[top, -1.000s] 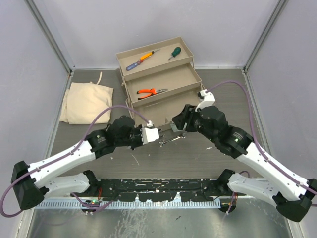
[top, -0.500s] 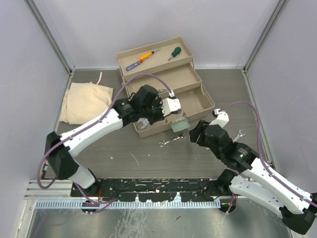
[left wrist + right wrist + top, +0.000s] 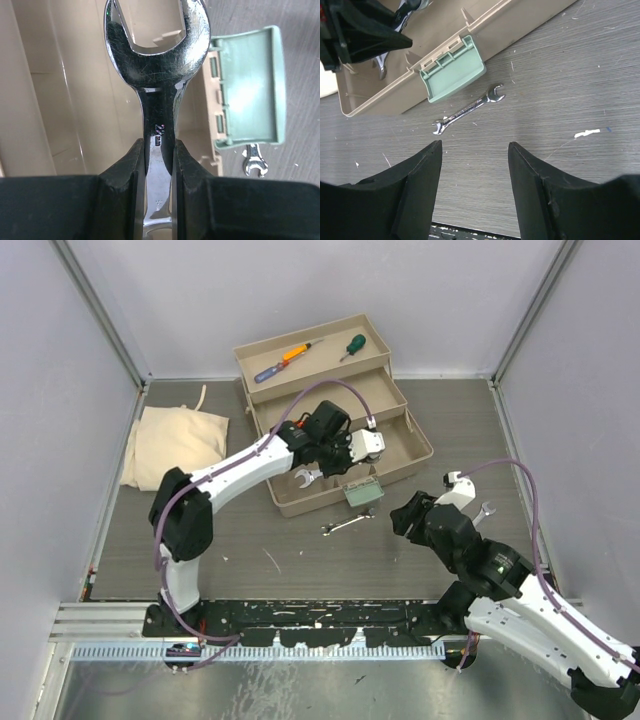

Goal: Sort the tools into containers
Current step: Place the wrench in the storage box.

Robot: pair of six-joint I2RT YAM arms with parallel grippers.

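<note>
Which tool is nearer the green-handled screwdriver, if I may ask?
Left. The left tool hangs over the lowest tray, two trays from the green-handled screwdriver; the right tool is farther, over the table.

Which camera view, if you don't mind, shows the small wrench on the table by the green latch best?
The right wrist view: the small wrench lies whole and unobstructed there. The top external view shows it whole but tiny; the left wrist view catches only one end.
</note>
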